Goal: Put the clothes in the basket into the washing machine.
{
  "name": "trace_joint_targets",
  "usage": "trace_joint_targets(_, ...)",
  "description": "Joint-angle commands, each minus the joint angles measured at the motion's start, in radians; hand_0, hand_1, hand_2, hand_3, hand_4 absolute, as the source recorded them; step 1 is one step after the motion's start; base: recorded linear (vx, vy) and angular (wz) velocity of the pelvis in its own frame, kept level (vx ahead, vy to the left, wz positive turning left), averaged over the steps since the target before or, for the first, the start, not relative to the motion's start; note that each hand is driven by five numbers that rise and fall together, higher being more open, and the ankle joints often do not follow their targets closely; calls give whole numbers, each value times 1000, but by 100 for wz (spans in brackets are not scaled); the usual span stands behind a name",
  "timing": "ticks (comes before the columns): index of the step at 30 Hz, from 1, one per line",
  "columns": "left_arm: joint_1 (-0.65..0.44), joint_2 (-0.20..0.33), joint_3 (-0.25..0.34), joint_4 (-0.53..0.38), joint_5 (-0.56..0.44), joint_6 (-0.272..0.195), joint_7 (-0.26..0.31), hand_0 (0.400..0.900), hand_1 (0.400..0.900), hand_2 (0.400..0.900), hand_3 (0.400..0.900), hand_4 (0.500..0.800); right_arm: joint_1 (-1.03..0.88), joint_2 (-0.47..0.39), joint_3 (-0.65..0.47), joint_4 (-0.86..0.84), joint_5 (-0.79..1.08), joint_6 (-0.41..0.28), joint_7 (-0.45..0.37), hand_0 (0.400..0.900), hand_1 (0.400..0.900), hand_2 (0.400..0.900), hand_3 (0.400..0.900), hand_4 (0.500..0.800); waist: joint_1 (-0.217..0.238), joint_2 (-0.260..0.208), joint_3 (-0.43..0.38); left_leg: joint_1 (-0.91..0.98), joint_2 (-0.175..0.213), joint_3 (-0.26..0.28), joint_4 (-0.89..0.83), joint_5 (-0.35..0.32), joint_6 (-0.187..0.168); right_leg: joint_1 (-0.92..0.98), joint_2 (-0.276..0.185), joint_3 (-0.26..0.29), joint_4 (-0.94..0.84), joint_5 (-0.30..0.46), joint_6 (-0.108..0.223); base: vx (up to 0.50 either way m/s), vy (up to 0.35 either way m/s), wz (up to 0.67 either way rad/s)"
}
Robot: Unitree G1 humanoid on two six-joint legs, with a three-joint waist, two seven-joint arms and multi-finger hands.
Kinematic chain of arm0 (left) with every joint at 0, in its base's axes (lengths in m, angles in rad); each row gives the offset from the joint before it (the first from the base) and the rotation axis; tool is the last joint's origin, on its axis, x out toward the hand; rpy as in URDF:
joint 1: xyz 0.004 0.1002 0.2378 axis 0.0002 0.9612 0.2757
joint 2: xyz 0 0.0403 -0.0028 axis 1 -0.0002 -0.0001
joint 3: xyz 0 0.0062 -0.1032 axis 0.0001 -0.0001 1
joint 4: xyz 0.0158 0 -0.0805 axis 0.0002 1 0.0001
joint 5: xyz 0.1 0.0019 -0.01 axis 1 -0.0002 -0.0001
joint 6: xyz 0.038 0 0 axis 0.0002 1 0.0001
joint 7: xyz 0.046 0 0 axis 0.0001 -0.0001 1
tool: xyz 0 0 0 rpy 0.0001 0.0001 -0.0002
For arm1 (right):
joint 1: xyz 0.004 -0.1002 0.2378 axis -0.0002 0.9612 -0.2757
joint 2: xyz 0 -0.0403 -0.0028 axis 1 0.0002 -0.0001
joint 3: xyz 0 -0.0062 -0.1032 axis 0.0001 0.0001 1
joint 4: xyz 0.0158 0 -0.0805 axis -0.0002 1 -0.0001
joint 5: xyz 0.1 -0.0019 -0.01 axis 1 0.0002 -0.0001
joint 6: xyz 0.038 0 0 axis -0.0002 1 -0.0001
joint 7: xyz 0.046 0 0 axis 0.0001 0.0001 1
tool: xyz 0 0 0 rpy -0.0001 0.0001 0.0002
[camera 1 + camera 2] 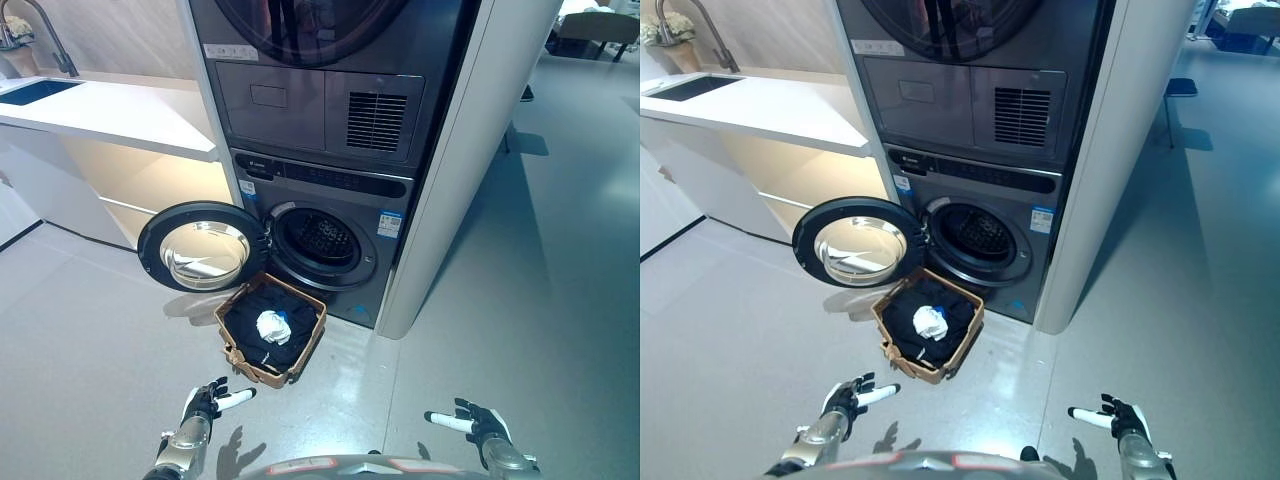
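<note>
Mostly unreadable print: the washing machine (pixel 335 235) carried small stickers, one blue-white label right of the drum opening and another at the upper left of its panel, text too small to tell. One dryer (pixel 330 80) sat stacked above it, with one white label strip near its top left. One round door (pixel 203 247) stood swung open to the left, drum opening exposed. One brown basket (pixel 240 352) sat on the floor (pixel 90 350) just near the machine's front, below the opening, holding dark clothes (pixel 255 305) with one white-and-blue item (pixel 272 326) on top. One white counter (pixel 110 115) with one sink (pixel 35 90) and one tap (pixel 45 35) ran at far left. Two hands showed: left hand (pixel 207 402) low near left, fingers spread and relaxed, gripping nothing, apart from the basket. Right hand (pixel 477 420) low near right, fingers likewise extended, touching nothing.
</note>
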Motion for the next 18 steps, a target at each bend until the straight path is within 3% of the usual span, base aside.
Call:
trace_joint_targets(1, -63, 72, 24, -1, 33, -50, 18, 900, 900, 900, 900, 800, -46, -4, 22, -10, -3, -47, -26, 900, 900, 900, 900, 800, -13, -50, -16, -68, -45, 27, 4, 21, 37, 77, -2, -31, 7, -90, 22, 0, 0, 0)
trace_joint_targets(18, -65, 69, 27, 2, 23, -52, 24, 900, 900, 900, 900, 800, -47, 1, 22, 8, 4, -48, -23, 900, 900, 900, 900, 800, -12, -53, -14, -59, -50, 25, 4, 16, 42, 87, -3, -27, 7, -92, 23, 2, 8, -1)
